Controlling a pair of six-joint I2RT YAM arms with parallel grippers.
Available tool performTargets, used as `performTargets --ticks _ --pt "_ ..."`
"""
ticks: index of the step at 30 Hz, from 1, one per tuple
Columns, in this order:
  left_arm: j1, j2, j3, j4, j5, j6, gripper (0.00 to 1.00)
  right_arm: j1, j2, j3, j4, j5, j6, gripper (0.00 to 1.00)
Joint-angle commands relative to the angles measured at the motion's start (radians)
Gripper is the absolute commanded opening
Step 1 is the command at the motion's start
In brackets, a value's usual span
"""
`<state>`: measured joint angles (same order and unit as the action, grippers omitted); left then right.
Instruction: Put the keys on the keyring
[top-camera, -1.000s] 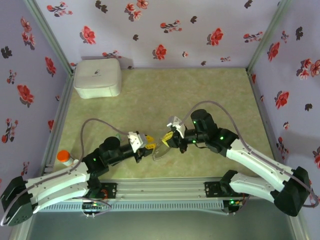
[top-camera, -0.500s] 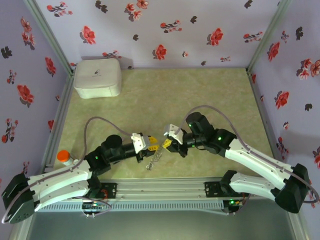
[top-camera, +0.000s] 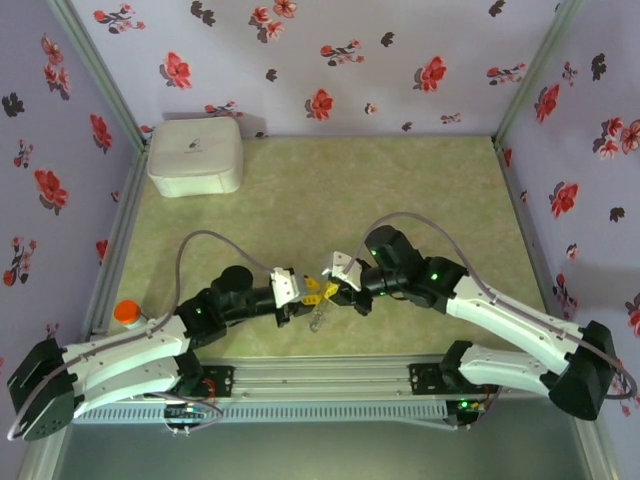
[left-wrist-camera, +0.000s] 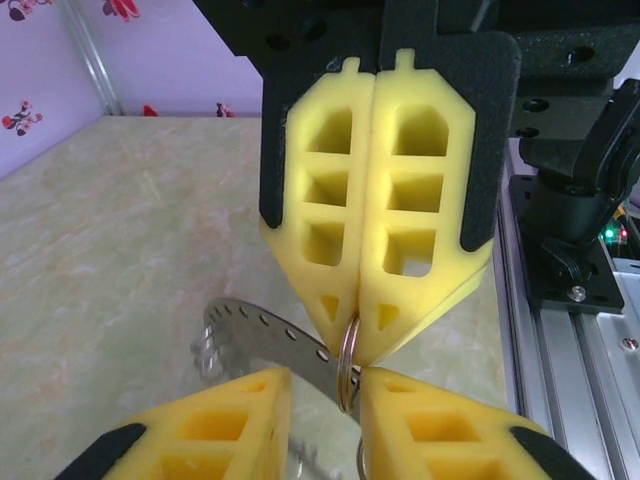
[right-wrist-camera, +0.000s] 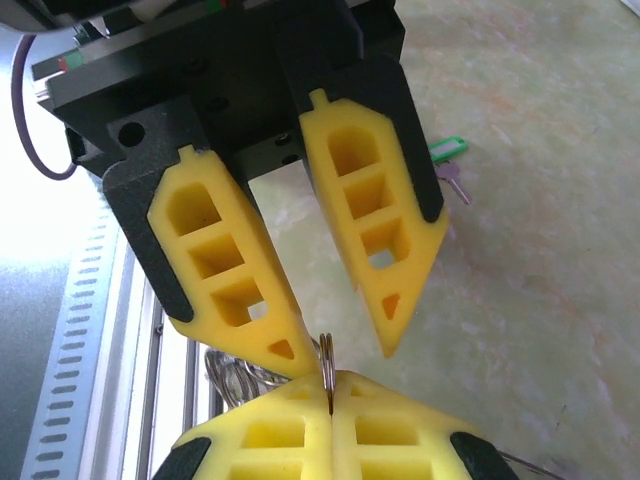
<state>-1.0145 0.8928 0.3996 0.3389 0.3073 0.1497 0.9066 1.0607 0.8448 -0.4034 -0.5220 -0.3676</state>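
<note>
- Right pincer (left-wrist-camera: 352, 340), pressed together, pinches the small wire loop (left-wrist-camera: 348, 365) of the keyring (left-wrist-camera: 268, 335); left pincer (right-wrist-camera: 342, 352) is spread, straddling that loop
- Green key (right-wrist-camera: 447, 148) lies on the bench (top-camera: 330, 190), well apart from both pincers
- Risk: the thin loop seems held by its edge alone; an off-centre squeeze from the left pincer could twist it free
- Writing: none legible; the white box (top-camera: 195, 157) bears a mark too small to read

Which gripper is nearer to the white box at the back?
Left. The left gripper is nearside and right of the white box; the right gripper meets it from farther right.
</note>
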Motion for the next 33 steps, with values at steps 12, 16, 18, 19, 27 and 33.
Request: performTargets --ticks 12,16,18,19,27,33 --pt "0.002 -0.005 0.015 0.03 0.031 0.022 0.0 0.025 -0.001 0.026 0.015 0.039 -0.03 0.08" --pt "0.002 -0.026 -0.018 0.074 -0.016 0.003 0.0 0.016 -0.116 -0.035 0.056 0.12 0.005 0.43" --pt "0.002 -0.038 -0.047 0.123 -0.036 -0.021 0.0 0.0 -0.193 -0.076 0.086 0.137 0.038 0.46" --pt "0.002 -0.044 -0.066 0.171 -0.048 -0.041 0.0 -0.009 -0.234 -0.099 0.1 0.142 0.058 0.46" --pt "0.002 -0.037 -0.166 0.421 -0.094 -0.176 0.0 -0.027 -0.483 -0.298 0.303 0.235 0.219 0.4" --pt "0.002 -0.044 -0.173 0.42 -0.093 -0.213 0.0 -0.027 -0.46 -0.304 0.311 0.23 0.227 0.35"
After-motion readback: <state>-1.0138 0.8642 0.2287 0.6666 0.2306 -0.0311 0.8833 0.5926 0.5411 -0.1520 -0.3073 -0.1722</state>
